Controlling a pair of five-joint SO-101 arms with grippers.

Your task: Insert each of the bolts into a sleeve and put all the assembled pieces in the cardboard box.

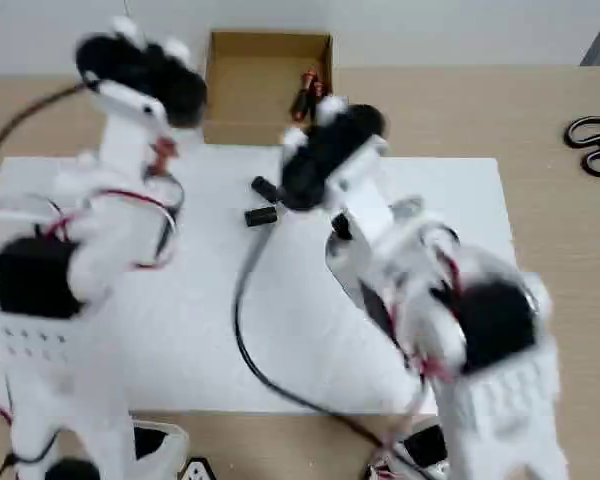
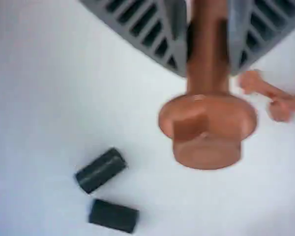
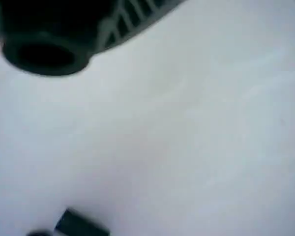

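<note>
Orange bolt (image 2: 206, 123), shank in left jaws; black sleeve (image 3: 44, 56) in right jaws; two loose sleeves (image 2: 101, 169) together.

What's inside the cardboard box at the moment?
In the cardboard box, red-and-black pieces lie against its right wall; how many is unclear. The rest of the visible floor is bare. The right arm hides the near right corner.

left arm (image 1: 110, 230) rises from 7 o'clock toward 11 o'clock, wrist bent over, its tool (image 2: 206, 54) pointing down, fingers clamped on the shank of a copper bolt (image 2: 206, 128). right arm (image 1: 400, 250) stretches from 5 o'clock toward 12 o'clock, its tool (image 1: 290, 185) gripping a black sleeve (image 3: 44, 56).
</note>
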